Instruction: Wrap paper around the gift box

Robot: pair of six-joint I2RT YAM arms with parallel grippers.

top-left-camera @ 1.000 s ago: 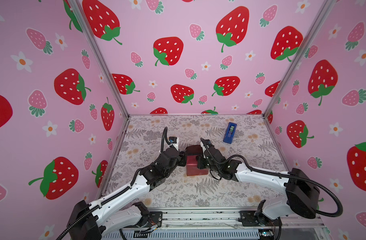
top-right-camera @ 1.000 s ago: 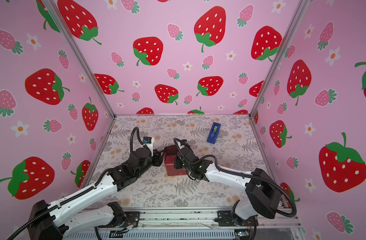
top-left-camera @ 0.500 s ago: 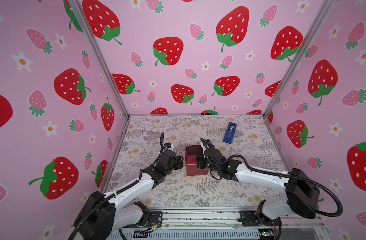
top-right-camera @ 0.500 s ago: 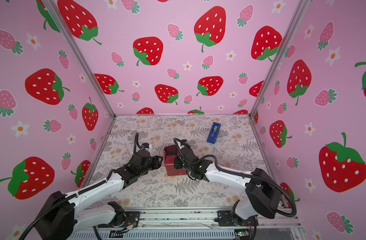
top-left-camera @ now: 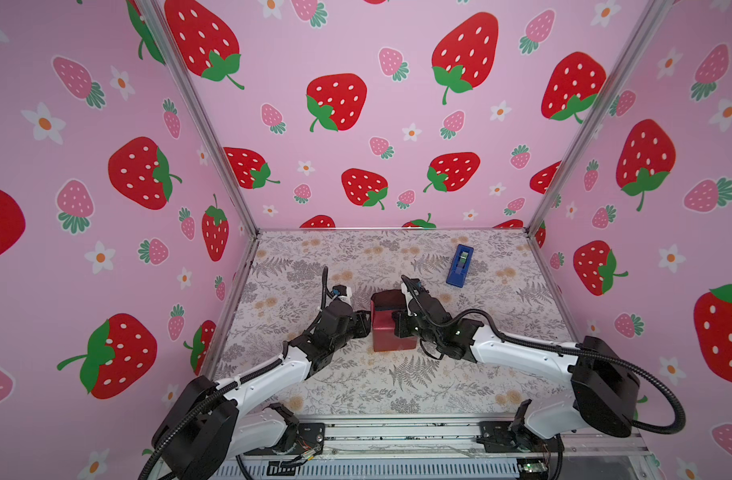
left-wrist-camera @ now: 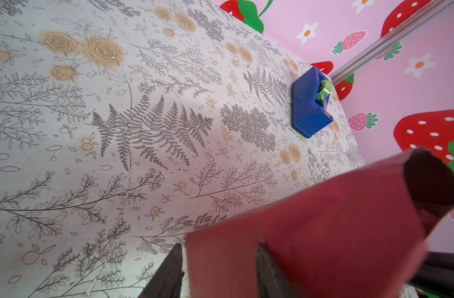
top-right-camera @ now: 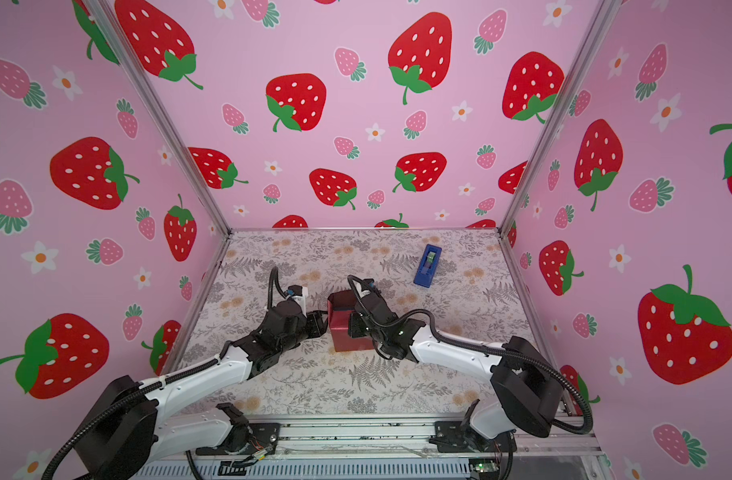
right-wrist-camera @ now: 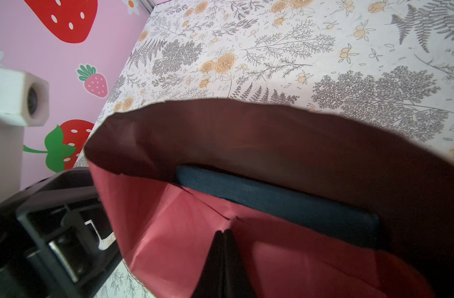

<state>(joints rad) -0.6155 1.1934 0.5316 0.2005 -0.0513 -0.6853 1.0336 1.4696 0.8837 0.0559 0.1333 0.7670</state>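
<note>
paper point(right-wrist-camera: 169, 232): glossy crimson, creased | gift box point(right-wrist-camera: 272, 203): matte navy, straight-edged

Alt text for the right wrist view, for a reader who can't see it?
Crimson paper stands folded up around a dark navy gift box, whose top shows inside the open wrap. The shut right gripper touches the paper at a crease, with a floral-print table behind.

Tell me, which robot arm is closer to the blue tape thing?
Right. The right gripper touches the paper on the side nearer the tape dispenser; the left gripper is on the paper's far side.
</note>
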